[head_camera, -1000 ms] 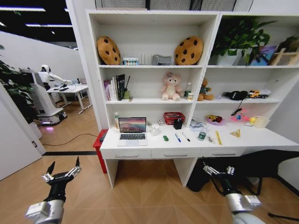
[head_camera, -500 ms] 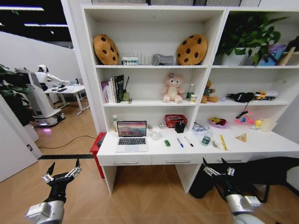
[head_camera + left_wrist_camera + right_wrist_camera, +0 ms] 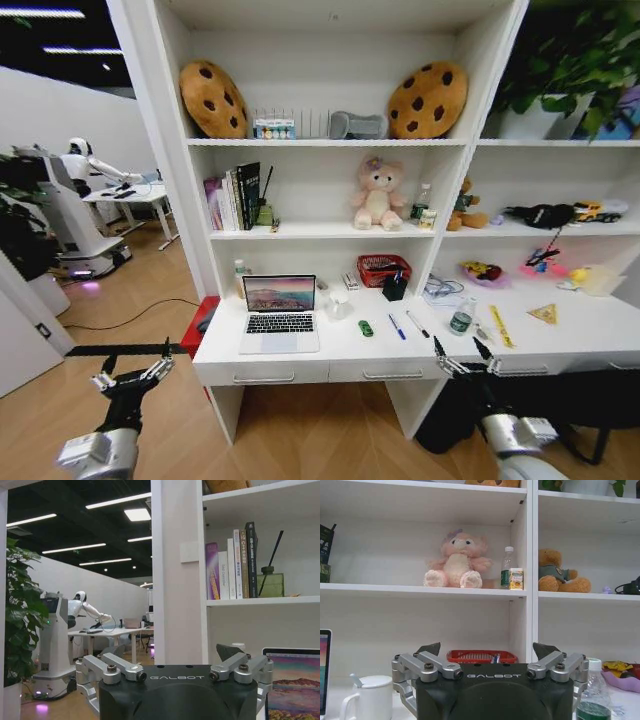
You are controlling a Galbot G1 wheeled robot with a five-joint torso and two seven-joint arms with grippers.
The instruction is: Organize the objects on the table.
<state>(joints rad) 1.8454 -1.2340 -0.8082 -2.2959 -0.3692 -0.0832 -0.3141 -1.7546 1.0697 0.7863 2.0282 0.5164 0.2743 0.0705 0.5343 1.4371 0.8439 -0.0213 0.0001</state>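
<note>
Both arms are held out before the long white table point(image 3: 300, 352). The left gripper point(image 3: 132, 372) and right gripper point(image 3: 461, 354) are spreading wide, empty. The thin silver laptop point(image 3: 279, 314), tiny green toy car point(image 3: 366, 328) and slim blue pen point(image 3: 397, 327) are lying on the tabletop below and beyond them.

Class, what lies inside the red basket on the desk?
The red basket stands at the desk's back; its contents cannot be made out, since its mesh wall hides them.

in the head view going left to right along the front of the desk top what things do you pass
laptop → white mug → green toy car → blue pen → black pen → green-labelled bottle → yellow strip → yellow triangle.
</note>
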